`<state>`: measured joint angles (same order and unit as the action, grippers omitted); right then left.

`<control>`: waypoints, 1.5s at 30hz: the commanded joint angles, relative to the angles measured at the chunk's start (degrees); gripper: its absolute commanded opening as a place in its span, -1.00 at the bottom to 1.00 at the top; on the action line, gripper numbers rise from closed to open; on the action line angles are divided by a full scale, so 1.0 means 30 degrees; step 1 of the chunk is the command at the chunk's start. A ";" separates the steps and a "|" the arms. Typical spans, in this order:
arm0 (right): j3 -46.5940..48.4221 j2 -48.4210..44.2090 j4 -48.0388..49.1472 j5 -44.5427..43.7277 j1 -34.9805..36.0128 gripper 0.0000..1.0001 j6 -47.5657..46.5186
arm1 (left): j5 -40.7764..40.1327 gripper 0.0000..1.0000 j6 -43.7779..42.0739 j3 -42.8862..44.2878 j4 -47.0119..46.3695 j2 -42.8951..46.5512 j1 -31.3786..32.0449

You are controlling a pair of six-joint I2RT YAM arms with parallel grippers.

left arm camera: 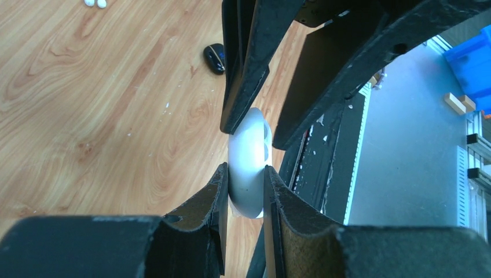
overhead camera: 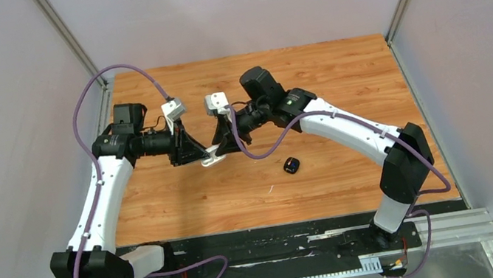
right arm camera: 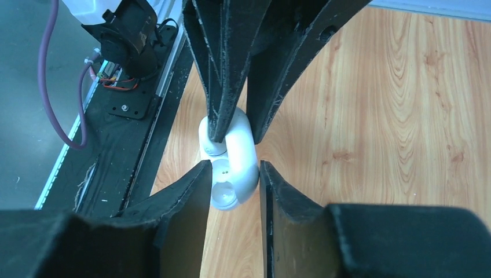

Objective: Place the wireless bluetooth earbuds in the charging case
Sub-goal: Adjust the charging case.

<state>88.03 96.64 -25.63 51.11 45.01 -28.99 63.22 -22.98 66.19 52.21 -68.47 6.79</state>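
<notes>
An open white charging case (overhead camera: 213,160) is held in the air between both grippers above the middle of the table. My left gripper (left arm camera: 246,174) is shut on one end of the case (left arm camera: 249,156). My right gripper (right arm camera: 234,174) has its jaws against both sides of the other end of the case (right arm camera: 237,165), where one empty socket shows. Two tiny white earbuds (left arm camera: 95,3) lie on the wood at the top left edge of the left wrist view. I cannot make them out in the top view.
A small black pebble-shaped case (overhead camera: 292,165) lies on the wooden table (overhead camera: 337,72) to the right of the grippers, and also shows in the left wrist view (left arm camera: 215,58). A black rail (overhead camera: 260,245) runs along the near edge. Grey walls enclose three sides.
</notes>
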 commanded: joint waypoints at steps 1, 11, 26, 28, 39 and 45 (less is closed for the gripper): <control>0.1226 0.0473 0.0415 0.0535 0.0114 -0.36 0.0119 | 0.0948 -1.00 -0.0722 0.1085 0.0337 -0.0178 0.0160; 0.0740 0.0266 0.0591 0.0070 0.0176 -1.00 -0.0304 | -0.0786 -0.36 0.1768 0.1070 -0.0843 -0.0005 0.0169; -0.3312 -0.2957 0.4403 -0.4262 0.1253 -1.00 -0.3358 | 0.0746 0.15 0.7572 0.0976 -0.4344 -0.0090 -0.0683; -0.3917 -0.3421 0.5137 -0.4159 0.1338 -1.00 -0.3614 | 0.1206 0.15 0.6379 0.1045 -0.3194 -0.0454 -0.0681; -0.4474 -0.3833 0.5789 -0.4088 0.1738 -1.00 -0.4417 | 0.3941 -0.01 -0.0113 0.3104 0.4818 -0.3223 -0.0421; -0.4441 -0.3821 0.5789 -0.4145 0.1740 -1.00 -0.4588 | 0.4081 -0.09 -0.0277 0.3167 0.5087 -0.3498 -0.0297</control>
<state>74.50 86.96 -11.22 38.79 49.95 -41.58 72.93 -19.99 73.65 64.10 -78.65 5.39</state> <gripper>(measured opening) 0.037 0.451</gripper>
